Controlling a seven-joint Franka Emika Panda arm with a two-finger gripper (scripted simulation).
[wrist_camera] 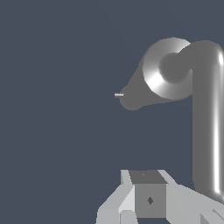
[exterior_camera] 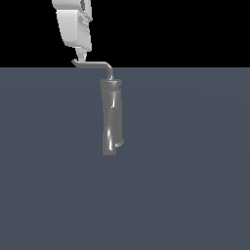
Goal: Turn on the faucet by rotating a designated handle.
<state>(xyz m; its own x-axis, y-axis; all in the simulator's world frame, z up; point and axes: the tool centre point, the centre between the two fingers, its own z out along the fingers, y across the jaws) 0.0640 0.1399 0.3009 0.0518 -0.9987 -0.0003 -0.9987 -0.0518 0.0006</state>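
Hovering hand (exterior_camera: 81,57), touching handle (exterior_camera: 93,64), faucet (exterior_camera: 112,117) upright

The fingers (exterior_camera: 79,57) meet the handle (exterior_camera: 93,65) tip atop the faucet (exterior_camera: 112,117).

**Bare slate ground under a black void**

A flat, matte blue-grey floor (exterior_camera: 185,195) fills the lower part of the exterior view, spreading out below the claw (exterior_camera: 79,58) without seam, pattern or cast shadow. Behind the claw a plain black backdrop (exterior_camera: 185,29) meets the floor along a straight, level line. The lighting is even.
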